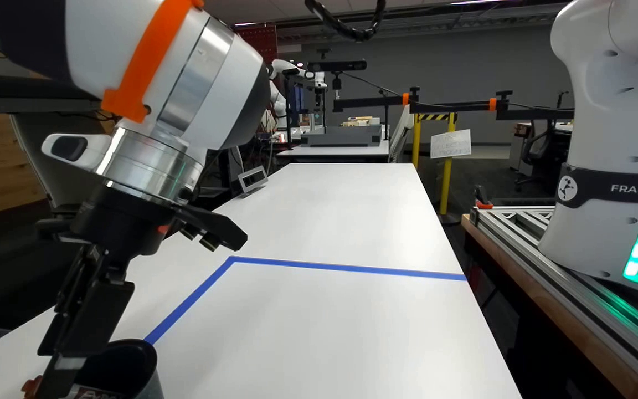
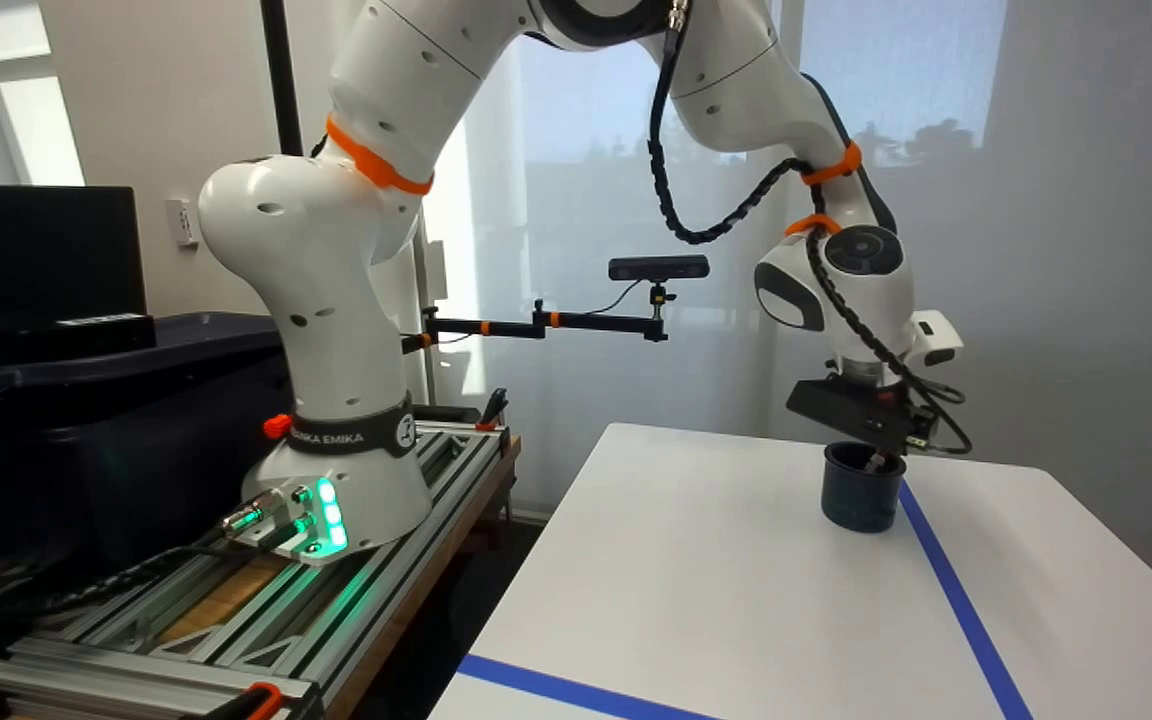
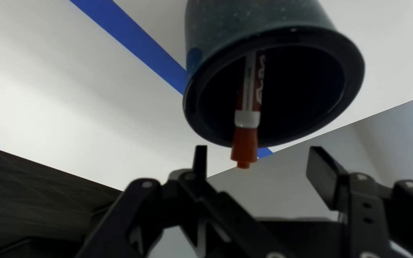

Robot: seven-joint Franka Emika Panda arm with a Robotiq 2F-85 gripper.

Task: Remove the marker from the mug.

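The dark mug stands upright on the table; it also shows in both exterior views. The marker leans inside it, with its orange-red cap and whitish band sticking out past the rim. Its lower end is hidden in the mug. In an exterior view a bit of the marker shows at the mug's mouth. My gripper is open and empty. In the wrist view the cap lies between the two fingertips, closer to the left one, touching neither. In an exterior view a finger partly covers the marker.
Blue tape lines mark the white table. The table's edge runs close behind the mug. A camera on a black boom stands beyond the table. The robot's base sits on a metal-framed bench.
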